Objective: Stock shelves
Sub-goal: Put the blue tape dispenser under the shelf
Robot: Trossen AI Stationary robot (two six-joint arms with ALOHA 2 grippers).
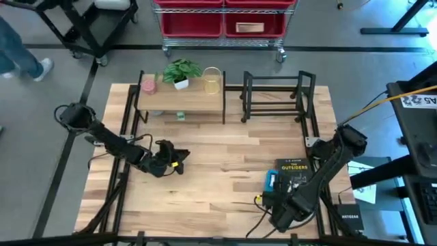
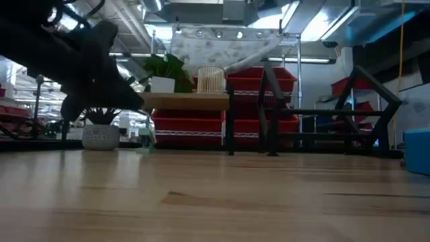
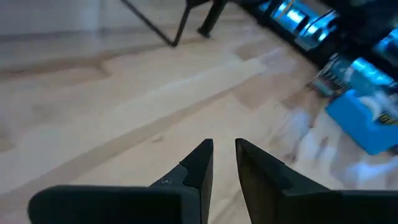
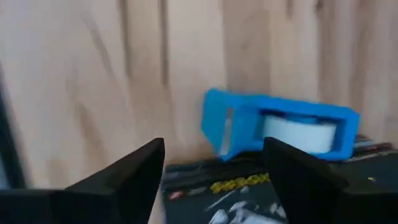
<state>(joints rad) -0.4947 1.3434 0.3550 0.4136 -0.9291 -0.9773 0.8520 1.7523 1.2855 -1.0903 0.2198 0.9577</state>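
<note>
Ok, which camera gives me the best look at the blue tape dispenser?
Right wrist view: the tape dispenser is near the middle of the frame beside the book, ahead of the open right gripper. High view shows it small, left wrist blurred, low only an edge.

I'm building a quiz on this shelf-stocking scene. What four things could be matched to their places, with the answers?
Things:
1. potted plant
2. black book rack
3. blue tape dispenser
4. left end effector

Places:
A. beside the book, near the right end effector
B. empty, right of the wood-topped shelf
C. over bare tabletop, holding nothing
D. on the wood-topped shelf

Pairs: 1-D, 2-B, 3-A, 4-C
</note>
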